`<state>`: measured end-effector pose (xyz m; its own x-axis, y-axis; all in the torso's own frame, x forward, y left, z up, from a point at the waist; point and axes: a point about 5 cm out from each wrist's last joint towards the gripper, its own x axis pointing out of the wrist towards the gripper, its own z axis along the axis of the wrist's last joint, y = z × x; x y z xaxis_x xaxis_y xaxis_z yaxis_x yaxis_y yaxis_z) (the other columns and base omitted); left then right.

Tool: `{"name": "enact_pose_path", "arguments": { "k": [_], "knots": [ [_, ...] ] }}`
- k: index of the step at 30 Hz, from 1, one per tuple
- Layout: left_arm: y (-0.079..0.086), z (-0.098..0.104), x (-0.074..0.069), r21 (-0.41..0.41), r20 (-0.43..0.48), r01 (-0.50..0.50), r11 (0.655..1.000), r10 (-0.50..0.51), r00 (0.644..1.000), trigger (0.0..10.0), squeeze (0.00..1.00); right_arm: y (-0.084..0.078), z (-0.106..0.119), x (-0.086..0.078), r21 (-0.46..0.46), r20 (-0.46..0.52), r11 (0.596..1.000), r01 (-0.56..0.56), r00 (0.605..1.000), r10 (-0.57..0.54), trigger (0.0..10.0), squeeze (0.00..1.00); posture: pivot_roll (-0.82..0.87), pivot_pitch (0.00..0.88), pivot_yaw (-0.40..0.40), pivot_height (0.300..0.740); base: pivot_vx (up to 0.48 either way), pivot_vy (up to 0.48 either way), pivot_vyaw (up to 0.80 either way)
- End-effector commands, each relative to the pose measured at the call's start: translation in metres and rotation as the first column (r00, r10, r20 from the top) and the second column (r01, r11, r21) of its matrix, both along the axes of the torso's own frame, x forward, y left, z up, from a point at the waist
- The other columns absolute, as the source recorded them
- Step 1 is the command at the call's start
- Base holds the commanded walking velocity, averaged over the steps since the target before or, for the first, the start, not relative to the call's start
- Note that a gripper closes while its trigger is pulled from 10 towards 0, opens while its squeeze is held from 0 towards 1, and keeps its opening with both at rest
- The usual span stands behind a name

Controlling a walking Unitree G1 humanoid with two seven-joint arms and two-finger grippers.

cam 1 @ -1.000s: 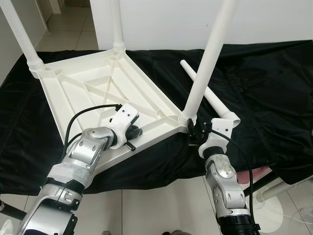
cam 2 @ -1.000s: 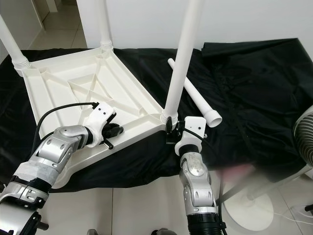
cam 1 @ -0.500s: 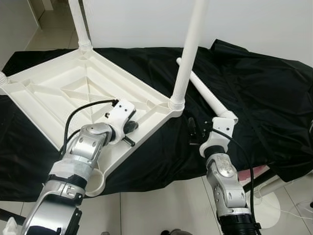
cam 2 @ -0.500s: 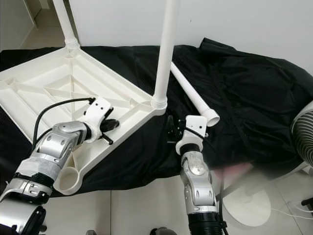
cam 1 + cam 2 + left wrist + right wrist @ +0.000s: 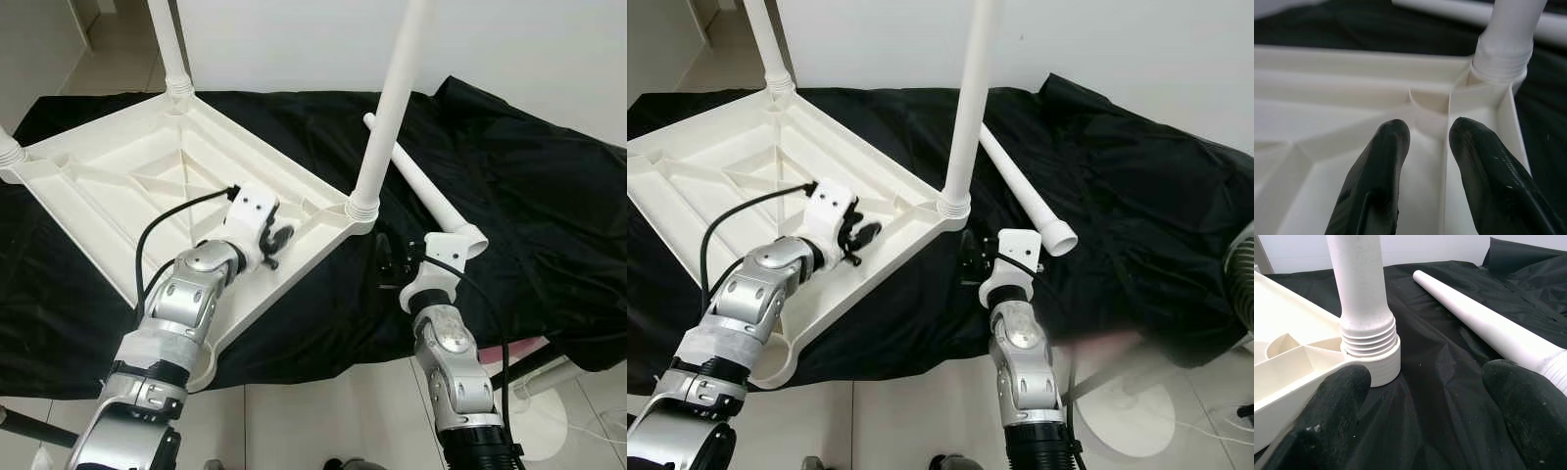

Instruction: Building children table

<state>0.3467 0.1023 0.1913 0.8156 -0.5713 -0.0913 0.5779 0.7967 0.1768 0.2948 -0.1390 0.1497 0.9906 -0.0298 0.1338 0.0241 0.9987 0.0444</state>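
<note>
The white plastic table top [image 5: 118,186] lies upside down on a black cloth. Upright white legs stand in its corners, the nearest one [image 5: 390,108] screwed into the right corner by a threaded collar [image 5: 1369,340]. The near corner holds an empty round socket [image 5: 772,362]. A loose leg [image 5: 421,186] lies on the cloth to the right. My left gripper [image 5: 277,240] hovers over the underside just inside the near rim, its fingers [image 5: 1376,181] slightly apart on either side of a rib, so open. My right gripper [image 5: 385,264] is open wide, just in front of the collar and touching nothing.
The black cloth [image 5: 549,196] covers the whole work surface and hangs over its front edge. A white fan base [image 5: 1127,416] stands on the tiled floor at lower right, with the fan's grille [image 5: 1244,284] at the right edge. A white wall runs behind.
The table top has shifted. My left gripper moved off the table's near rim to over the underside, nearer the right corner. My right gripper, at the collar a second ago, now sits a little back from it.
</note>
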Motion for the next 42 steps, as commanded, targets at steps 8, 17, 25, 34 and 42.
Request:
{"name": "enact_pose_path", "arguments": {
  "k": [8, 17, 25, 34, 42],
  "knots": [
    [0.032, 0.018, -0.004, 0.088, 0.139, 0.057, 0.995, -0.069, 0.988, 10.0, 0.0, -0.001, -0.002, 0.003, 0.004, -0.013, 1.0, 0.01, 1.0, -0.01, 10.0, 0.0, -0.06, 0.096, -0.01, 0.74, 0.0, 0.0, 0.0],
    [0.08, 0.016, -0.009, 0.248, 0.172, 0.025, 0.968, -0.069, 0.983, 10.0, 0.0, -0.003, -0.002, 0.004, 0.003, -0.014, 1.0, 0.014, 1.0, -0.014, 10.0, 0.0, -0.05, 0.1, -0.009, 0.74, 0.0, 0.0, 0.0],
    [0.12, -0.004, -0.031, 0.369, 0.053, 0.09, 0.925, -0.118, 0.992, 10.0, 0.0, -0.005, -0.003, 0.004, -0.002, -0.017, 1.0, 0.015, 1.0, -0.015, 10.0, 0.0, -0.03, 0.107, -0.007, 0.74, 0.0, 0.0, 0.0],
    [0.165, 0.001, -0.058, 0.398, -0.057, 0.156, 0.904, -0.145, 0.988, 10.0, 0.0, -0.004, -0.006, 0.005, -0.006, -0.025, 1.0, 0.004, 1.0, -0.004, 10.0, 0.0, -0.02, 0.116, -0.019, 0.74, 0.0, 0.0, 0.0],
    [0.168, 0.001, -0.074, 0.41, -0.124, 0.235, 0.881, -0.202, 0.972, 10.0, 0.0, -0.003, -0.006, 0.006, -0.012, -0.028, 1.0, -0.01, 1.0, 0.01, 10.0, 0.0, -0.02, 0.116, -0.025, 0.74, 0.0, 0.0, 0.0]
  ]
}}
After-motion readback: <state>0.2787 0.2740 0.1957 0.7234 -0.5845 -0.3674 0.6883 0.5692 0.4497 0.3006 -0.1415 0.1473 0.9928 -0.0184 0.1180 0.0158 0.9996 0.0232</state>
